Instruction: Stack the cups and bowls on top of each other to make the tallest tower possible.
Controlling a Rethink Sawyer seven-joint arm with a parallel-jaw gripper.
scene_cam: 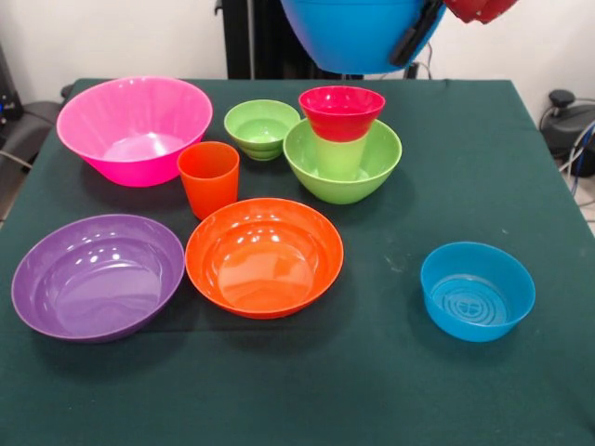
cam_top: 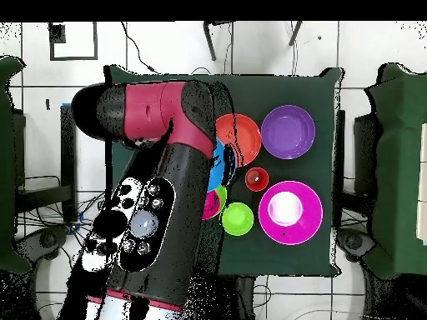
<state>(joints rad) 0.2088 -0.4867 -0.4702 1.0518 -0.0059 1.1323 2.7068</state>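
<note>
Gripper: the gripper [scene_cam: 416, 35] is hanging at the top edge of the front view, one black finger [scene_cam: 415, 37] lying against the outside wall of the large blue bowl [scene_cam: 358, 32]; it is gripping that bowl by its rim and holding it in the air above the table's middle.
Large blue bowl: it is hanging clear of the green table [scene_cam: 483, 149], above and slightly in front of the tower; in the overhead view only a sliver of it is showing beside the arm [cam_top: 158, 117].
Tower: the medium green bowl [scene_cam: 343, 160] is sitting at the far centre, the lime green cup [scene_cam: 338, 155] is standing upside down inside it, and the small red bowl [scene_cam: 341, 111] is sitting upright on top of the cup.
Small green bowl: it [scene_cam: 261, 128] is sitting just left of the tower, apart from it.
Pink bowl: the large one [scene_cam: 134, 128] is sitting at the far left.
Orange cup: it [scene_cam: 208, 178] is standing upright between the pink bowl and the orange bowl [scene_cam: 264, 256].
Purple bowl: it [scene_cam: 98, 276] is sitting at the near left, just beside the orange bowl.
Small blue bowl: it [scene_cam: 477, 291] is sitting alone at the near right, well apart from the rest.
</note>
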